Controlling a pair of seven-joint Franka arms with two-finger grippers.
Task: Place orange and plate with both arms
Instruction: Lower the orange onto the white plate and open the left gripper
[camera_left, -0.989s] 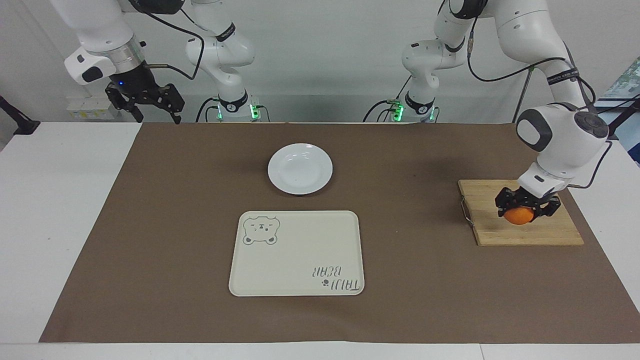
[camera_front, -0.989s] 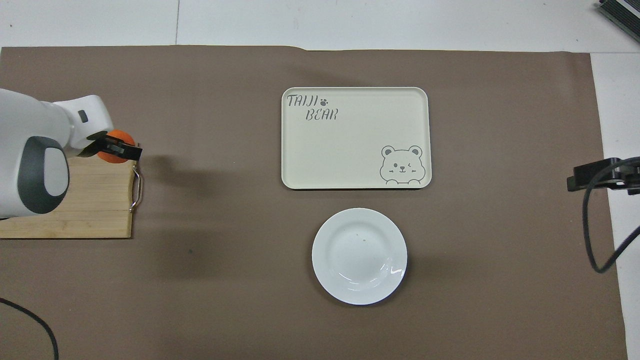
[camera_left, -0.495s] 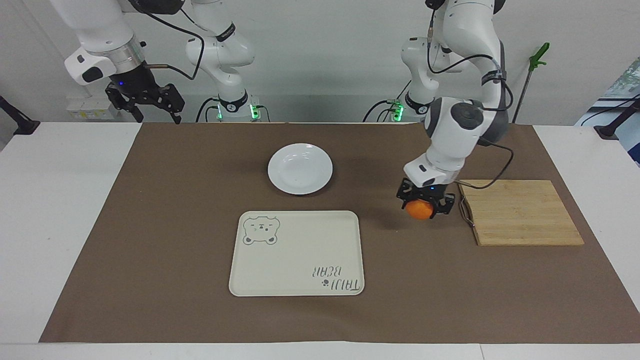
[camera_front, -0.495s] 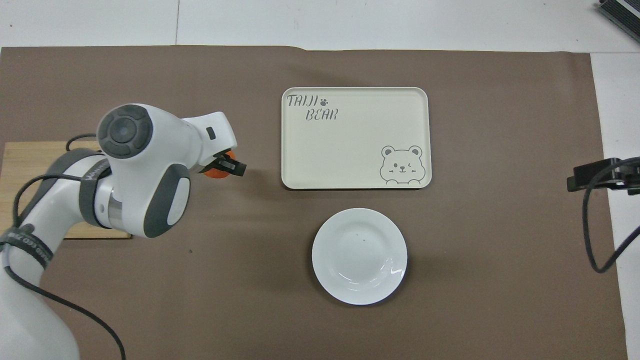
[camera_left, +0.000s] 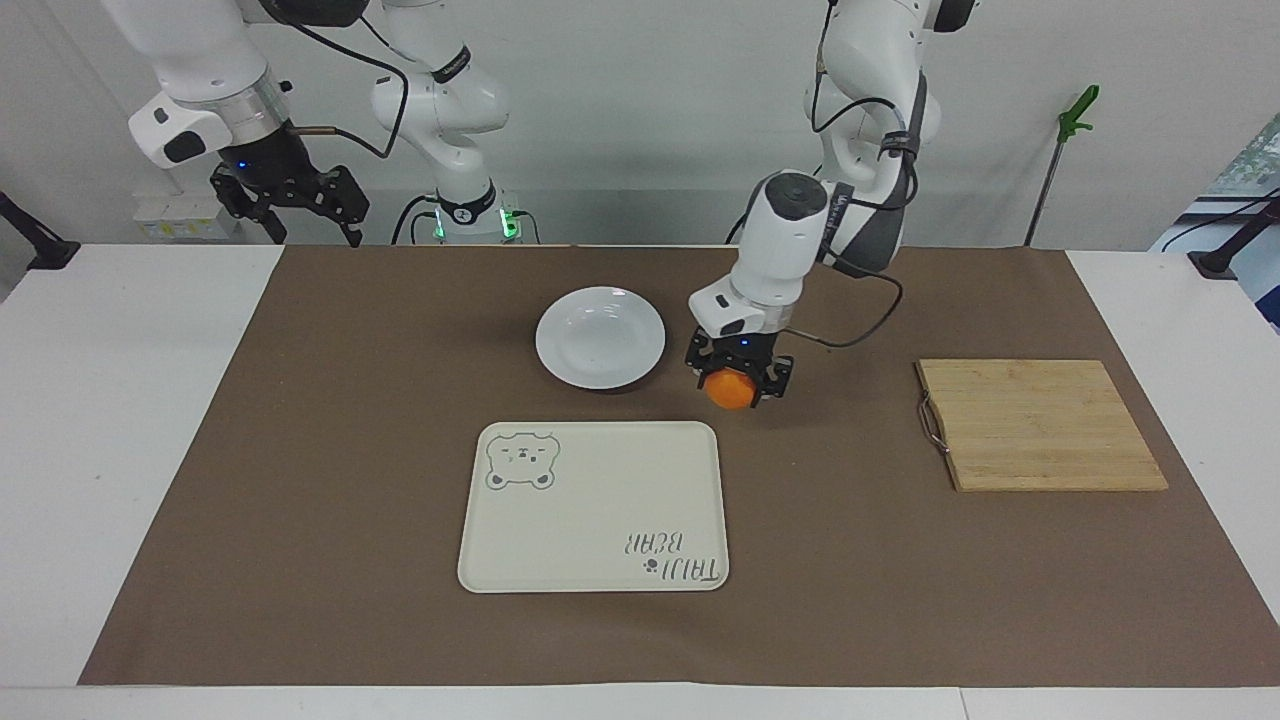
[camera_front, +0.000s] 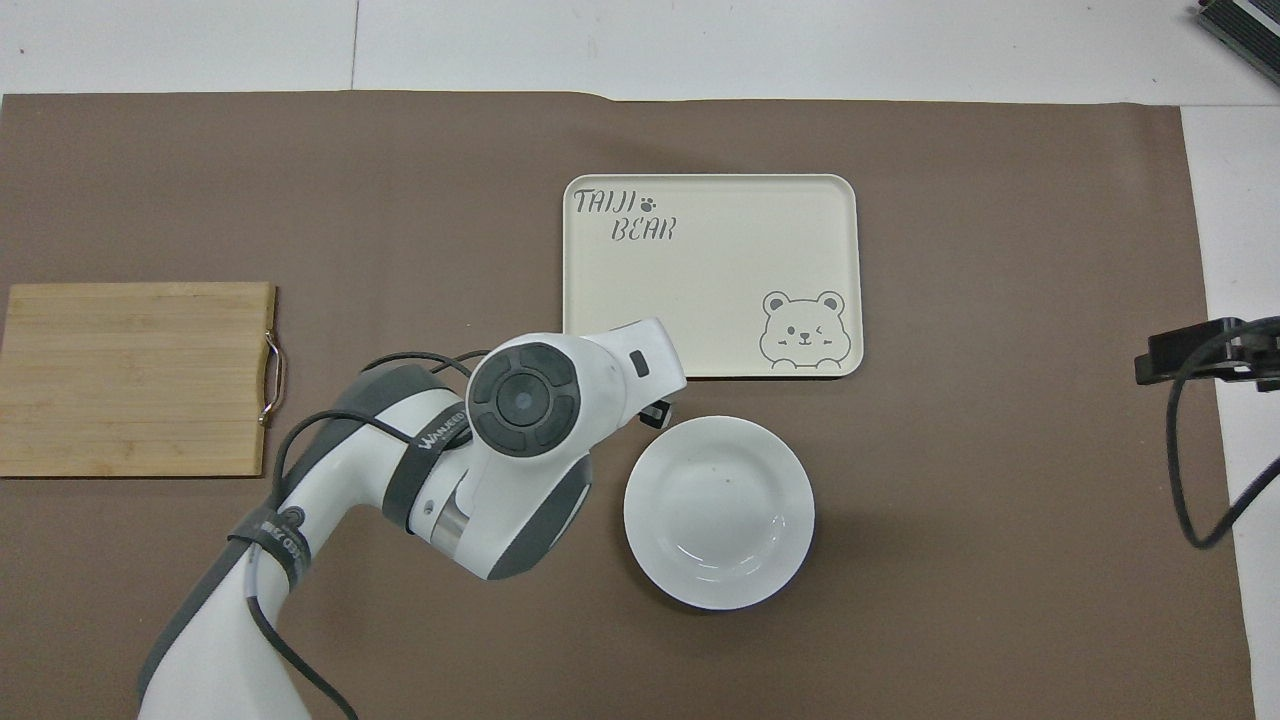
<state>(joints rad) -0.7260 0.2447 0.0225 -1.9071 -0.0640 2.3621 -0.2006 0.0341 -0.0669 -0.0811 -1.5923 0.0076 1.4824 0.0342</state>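
The orange (camera_left: 730, 391) is held in my left gripper (camera_left: 737, 384), which is shut on it a little above the brown mat, just beside the white plate (camera_left: 600, 337) toward the left arm's end. In the overhead view the left arm's wrist hides the orange; only a bit of the left gripper (camera_front: 655, 413) shows at the edge of the plate (camera_front: 718, 512). The plate is empty and lies nearer to the robots than the cream bear tray (camera_left: 595, 507). My right gripper (camera_left: 315, 232) is open and waits raised at the right arm's end, also in the overhead view (camera_front: 1180, 352).
The cream tray (camera_front: 710, 275) with the bear drawing lies empty, farther from the robots than the plate. A wooden cutting board (camera_left: 1040, 425) with a metal handle lies bare at the left arm's end, also in the overhead view (camera_front: 135, 378). A brown mat (camera_left: 300, 450) covers the table.
My left gripper has carried the orange from over the cutting board across the mat to beside the plate. The right arm has not moved.
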